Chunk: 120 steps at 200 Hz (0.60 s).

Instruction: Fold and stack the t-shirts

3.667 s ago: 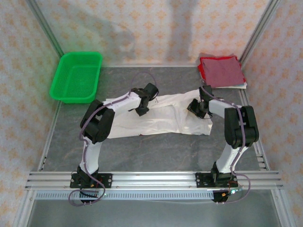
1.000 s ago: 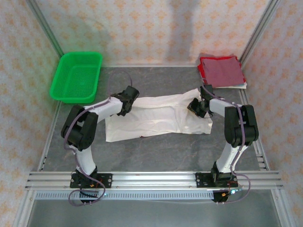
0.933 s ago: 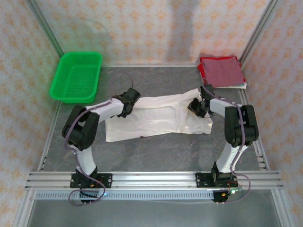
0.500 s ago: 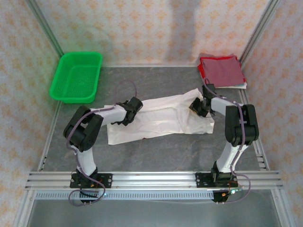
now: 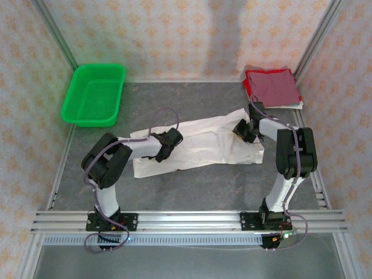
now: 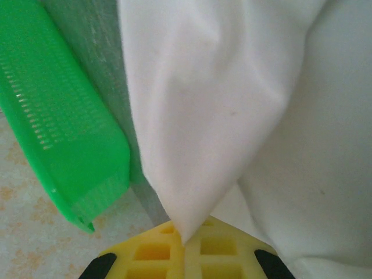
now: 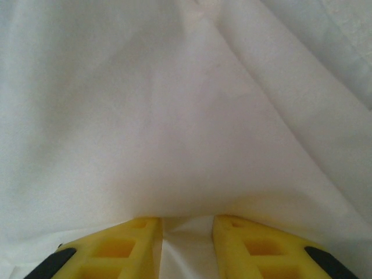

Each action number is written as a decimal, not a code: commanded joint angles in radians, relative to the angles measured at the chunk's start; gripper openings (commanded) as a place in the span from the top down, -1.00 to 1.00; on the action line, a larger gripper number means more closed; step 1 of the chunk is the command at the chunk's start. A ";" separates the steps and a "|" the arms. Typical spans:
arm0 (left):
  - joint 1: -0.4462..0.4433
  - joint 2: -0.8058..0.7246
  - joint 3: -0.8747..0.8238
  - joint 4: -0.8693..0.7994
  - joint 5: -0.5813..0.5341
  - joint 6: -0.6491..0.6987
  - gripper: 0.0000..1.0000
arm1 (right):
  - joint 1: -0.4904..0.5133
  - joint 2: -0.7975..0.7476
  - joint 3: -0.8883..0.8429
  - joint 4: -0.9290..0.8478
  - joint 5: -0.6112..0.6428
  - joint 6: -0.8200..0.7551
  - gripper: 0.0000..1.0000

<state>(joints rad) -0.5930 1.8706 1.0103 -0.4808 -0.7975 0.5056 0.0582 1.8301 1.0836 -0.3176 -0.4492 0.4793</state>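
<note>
The white t-shirt (image 5: 197, 142) is soft, matt cloth with a smooth weave, and it lies in loose creases and folds. The dark red t-shirt (image 5: 272, 87) is also matt cloth, with a fine speckled texture on its top face. The basket (image 5: 94, 94) is bright green plastic, slightly glossy, its walls a moulded mesh of fine slots. The surface (image 5: 203, 186) is a dull grey mat with a faintly grainy, mottled finish. The fingers of the left tool (image 6: 185, 241) and the right tool (image 7: 187, 232) are matt yellow plastic, moulded with square pockets. The rail (image 5: 192, 221) at the near edge is ribbed, silvery metal.
</note>
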 commanded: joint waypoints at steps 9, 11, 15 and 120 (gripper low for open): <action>0.081 0.060 0.004 -0.009 -0.083 0.030 1.00 | -0.020 0.018 0.001 -0.052 0.055 0.013 0.39; 0.087 0.065 0.007 -0.015 -0.082 0.028 1.00 | -0.020 0.019 0.001 -0.052 0.054 0.014 0.39; 0.093 0.073 0.017 -0.020 -0.082 0.025 1.00 | -0.020 0.019 0.001 -0.050 0.051 0.016 0.38; -0.038 -0.122 -0.045 -0.005 0.119 0.072 0.32 | -0.043 0.018 0.010 -0.043 0.052 0.026 0.25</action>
<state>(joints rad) -0.5800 1.8412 0.9783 -0.4717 -0.7387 0.5697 0.0376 1.8301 1.0870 -0.3168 -0.4526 0.4976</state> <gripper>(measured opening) 0.280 0.364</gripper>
